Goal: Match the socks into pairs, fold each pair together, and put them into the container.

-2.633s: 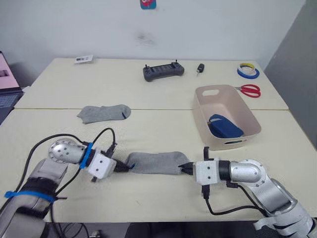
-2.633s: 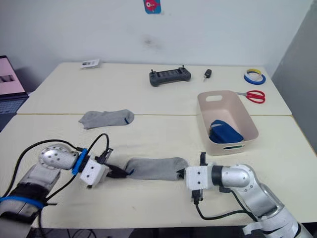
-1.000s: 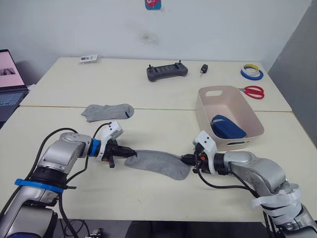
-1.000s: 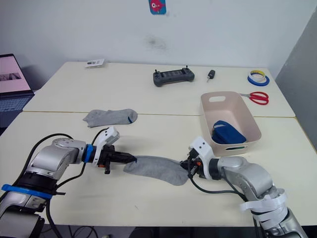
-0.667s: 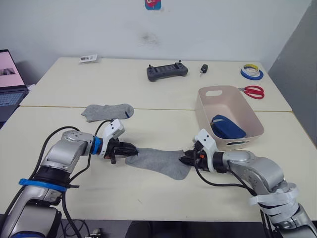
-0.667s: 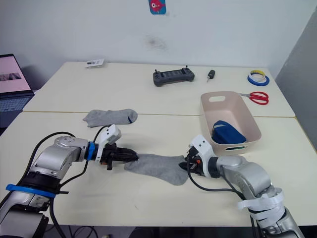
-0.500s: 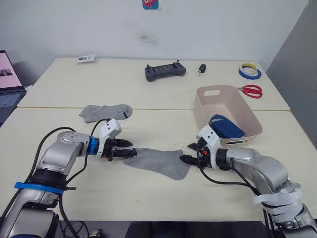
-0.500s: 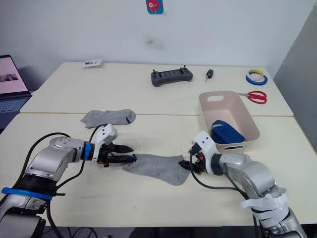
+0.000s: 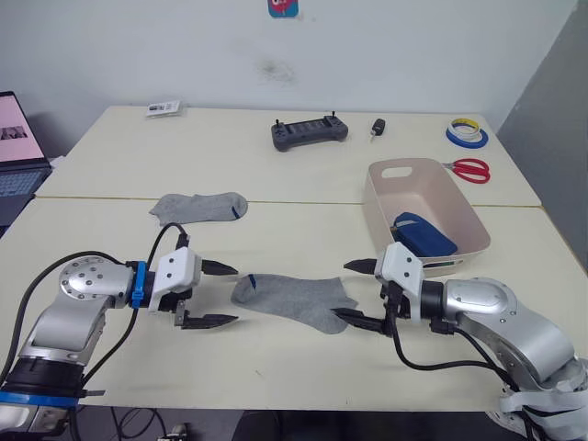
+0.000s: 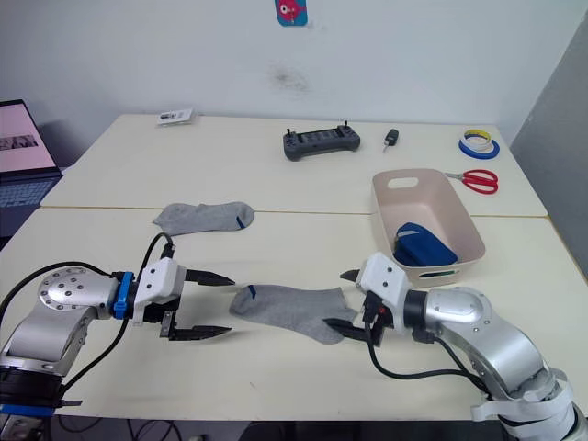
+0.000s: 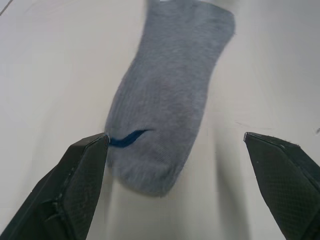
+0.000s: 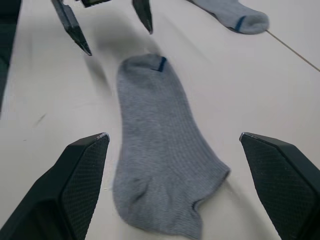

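A grey ankle sock (image 9: 292,298) lies flat and stretched out on the pale table (image 9: 276,367), nearer the robot than the pinkish-beige container (image 9: 381,197) and off toward its left. It is ribbed knit, with a small dark-blue mark at the end facing the left gripper (image 9: 219,294); the other end, rounded and a little rumpled, faces the right gripper (image 9: 356,293).

The left gripper has its two black fingers spread wide, pointing at the marked end without touching it. The right gripper's fingers are also spread wide; its lower fingertip sits just beside the sock's rumpled end, and whether it touches the cloth cannot be told.

A second grey sock (image 9: 198,207) with the same blue mark lies flat farther back on the table, well to the left of the container. Inside the container rests a royal blue bundle (image 9: 420,234) with a pale edge, against the wall nearest the robot.

Beyond the container lie red-handled scissors (image 9: 467,168) and rolls of tape (image 9: 463,133); a dark handheld controller (image 9: 310,131) sits farther left along the table's far side.
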`<state>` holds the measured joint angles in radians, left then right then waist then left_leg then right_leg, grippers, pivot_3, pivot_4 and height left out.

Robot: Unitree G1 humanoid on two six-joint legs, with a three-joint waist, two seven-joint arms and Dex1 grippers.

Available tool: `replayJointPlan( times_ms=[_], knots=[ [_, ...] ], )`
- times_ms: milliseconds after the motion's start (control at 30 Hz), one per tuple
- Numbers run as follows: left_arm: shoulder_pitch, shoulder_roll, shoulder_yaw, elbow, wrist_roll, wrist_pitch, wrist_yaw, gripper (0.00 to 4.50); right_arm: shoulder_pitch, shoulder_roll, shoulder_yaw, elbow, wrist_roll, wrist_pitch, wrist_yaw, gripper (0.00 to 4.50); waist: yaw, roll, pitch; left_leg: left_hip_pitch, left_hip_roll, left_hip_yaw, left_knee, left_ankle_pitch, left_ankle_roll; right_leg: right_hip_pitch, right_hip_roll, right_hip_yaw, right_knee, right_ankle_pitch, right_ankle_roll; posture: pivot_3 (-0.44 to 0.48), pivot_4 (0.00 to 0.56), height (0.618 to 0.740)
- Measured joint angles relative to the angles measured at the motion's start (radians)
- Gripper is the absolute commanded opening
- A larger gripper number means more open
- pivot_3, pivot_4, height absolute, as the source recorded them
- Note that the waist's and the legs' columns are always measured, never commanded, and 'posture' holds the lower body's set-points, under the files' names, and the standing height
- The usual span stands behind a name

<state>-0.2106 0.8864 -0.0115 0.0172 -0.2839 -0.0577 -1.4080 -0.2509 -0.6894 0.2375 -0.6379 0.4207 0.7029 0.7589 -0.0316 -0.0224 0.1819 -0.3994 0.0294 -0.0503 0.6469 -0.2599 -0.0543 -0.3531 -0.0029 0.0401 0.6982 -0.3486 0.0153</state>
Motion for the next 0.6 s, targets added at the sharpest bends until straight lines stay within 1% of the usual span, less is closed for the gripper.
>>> replayJointPlan(
  times_ms=[100, 133, 167, 233, 333, 500, 533, 567, 600],
  knots=[
    [0.010, -0.020, -0.059, 0.012, 0.056, -0.089, 0.002, 4.49, 0.010, -0.007, 0.014, -0.009, -0.004, -0.001, 0.009, 4.50, 0.000, 0.000, 0.000, 0.000, 0.000, 0.000, 0.000, 0.000, 0.000, 0.000, 0.000, 0.000, 0.000, 0.000, 0.000, 0.000, 0.150, 0.740],
    [0.009, -0.022, -0.071, 0.025, 0.069, -0.112, 0.002, 4.11, 0.010, -0.007, 0.014, -0.010, -0.004, -0.002, 0.010, 4.50, 0.000, 0.000, 0.000, 0.000, 0.000, 0.000, 0.000, 0.000, 0.000, 0.000, 0.001, 0.000, 0.000, 0.000, 0.000, 0.000, 0.150, 0.740],
    [0.005, -0.027, -0.079, 0.043, 0.085, -0.137, 0.005, 3.93, 0.012, -0.009, 0.014, -0.011, -0.005, -0.003, 0.010, 4.50, -0.001, 0.000, 0.000, 0.000, 0.000, -0.001, 0.000, 0.000, 0.000, 0.000, 0.001, 0.000, 0.000, 0.000, 0.000, 0.000, 0.150, 0.740],
    [-0.033, -0.048, -0.102, 0.101, 0.136, -0.195, 0.032, 3.26, 0.017, -0.010, 0.014, -0.014, -0.005, -0.006, 0.011, 4.50, 0.000, 0.000, 0.000, 0.000, 0.000, -0.001, 0.000, 0.000, 0.000, 0.000, 0.001, -0.001, 0.000, 0.000, 0.000, 0.000, 0.150, 0.740],
    [-0.082, -0.072, -0.134, 0.150, 0.184, -0.253, 0.052, 2.38, 0.022, -0.011, 0.014, -0.017, -0.006, -0.014, 0.011, 4.50, 0.001, 0.000, 0.000, 0.000, -0.001, 0.000, 0.000, 0.000, 0.000, 0.000, 0.001, -0.001, 0.000, 0.000, 0.000, 0.000, 0.150, 0.740],
    [-0.096, -0.077, -0.151, 0.175, 0.206, -0.307, 0.062, 0.77, 0.041, -0.019, 0.014, -0.017, -0.007, -0.022, 0.016, 4.50, 0.001, 0.000, 0.000, 0.000, 0.000, -0.001, 0.000, 0.000, 0.000, 0.000, 0.001, -0.001, 0.000, 0.000, 0.000, 0.000, 0.150, 0.740],
    [-0.094, -0.077, -0.152, 0.177, 0.209, -0.316, 0.062, 0.58, 0.043, -0.022, 0.014, -0.017, -0.007, -0.024, 0.020, 4.50, 0.001, 0.000, 0.000, 0.000, 0.000, -0.001, 0.000, 0.000, 0.000, 0.000, 0.001, -0.001, 0.001, 0.000, 0.000, 0.000, 0.150, 0.740],
    [-0.091, -0.076, -0.152, 0.176, 0.211, -0.323, 0.063, 0.17, 0.044, -0.025, 0.014, -0.017, -0.007, -0.028, 0.021, 4.50, 0.001, 0.000, 0.000, 0.000, 0.000, 0.000, 0.000, 0.000, 0.000, 0.000, 0.001, -0.001, 0.001, 0.000, 0.000, 0.000, 0.150, 0.740],
    [-0.082, -0.070, -0.152, 0.174, 0.208, -0.331, 0.063, 0.01, 0.046, -0.028, 0.014, -0.018, -0.008, -0.032, 0.024, 4.50, 0.000, 0.000, 0.000, 0.000, 0.000, 0.000, 0.000, 0.000, 0.000, 0.000, 0.001, -0.001, 0.000, 0.000, 0.000, 0.000, 0.150, 0.740]
  ],
)
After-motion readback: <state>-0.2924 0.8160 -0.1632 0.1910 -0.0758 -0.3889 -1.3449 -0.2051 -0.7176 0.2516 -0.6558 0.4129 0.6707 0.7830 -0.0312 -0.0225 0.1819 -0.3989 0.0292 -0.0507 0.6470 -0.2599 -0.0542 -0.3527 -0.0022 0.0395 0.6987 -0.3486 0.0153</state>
